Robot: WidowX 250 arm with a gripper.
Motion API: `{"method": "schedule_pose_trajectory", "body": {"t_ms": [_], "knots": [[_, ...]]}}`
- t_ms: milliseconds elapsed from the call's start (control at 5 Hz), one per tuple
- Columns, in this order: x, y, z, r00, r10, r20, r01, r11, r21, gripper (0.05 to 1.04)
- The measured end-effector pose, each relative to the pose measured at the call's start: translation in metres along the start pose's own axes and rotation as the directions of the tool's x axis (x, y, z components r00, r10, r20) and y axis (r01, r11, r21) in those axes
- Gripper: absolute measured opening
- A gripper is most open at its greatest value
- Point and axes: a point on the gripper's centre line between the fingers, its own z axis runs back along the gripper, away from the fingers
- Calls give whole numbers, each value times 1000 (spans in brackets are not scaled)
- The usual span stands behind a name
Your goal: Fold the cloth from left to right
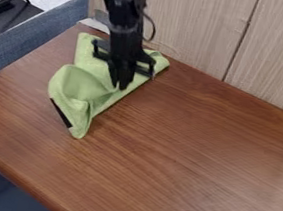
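**Fold in progress: green cloth (83, 85) under the pincer (118, 86), its doubling incomplete**

The brown wood-grain tabletop (197, 157) serves as the work surface, giving the cloth a flat support on which to be folded. Pale wood-grain panels (191, 24) bound it along the upper edge; they probably limit how far the cloth could be pushed that way.

The cloth lies on the upper left part of the tabletop, close to the panels. Its right side forms a long slanting edge, running down to a narrow lower corner. The lower left portion stands up in a loose, hollow bulge, which suggests slack not pressed down.

The black robot arm (124, 19) hangs from the upper edge of the view over the cloth. This placement leaves the lower corner uncovered and presumably gives a steep approach to the fabric.

The pincer points downward at the slanting right edge, a likely site for drawing or setting down a fold carried from left to right. Whether it is spread, pressed together or pinching fabric cannot be told.

A narrow black strip (60, 113) borders the lower left edge; whether it is attached or lies beneath is unclear. The bulge would probably need flattening, since trapped slack could crease or spring back.
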Motion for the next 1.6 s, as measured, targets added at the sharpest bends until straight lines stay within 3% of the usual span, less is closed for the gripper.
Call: {"method": "schedule_pose_trajectory", "body": {"t_ms": [400,600,1000,1200,1400,1600], "knots": [[1,-6,-17,998,-36,-54,35,999,-17,123],[1,-8,-17,998,-37,-59,36,999,-16,307],[0,-12,-17,996,-55,-67,55,998,-6,892],[0,-12,-17,996,-58,-69,57,998,-4,1016],[0,-11,-15,996,-54,-67,54,999,-5,1010],[3,-10,2,998,-52,-34,52,999,-8,1005]]}}
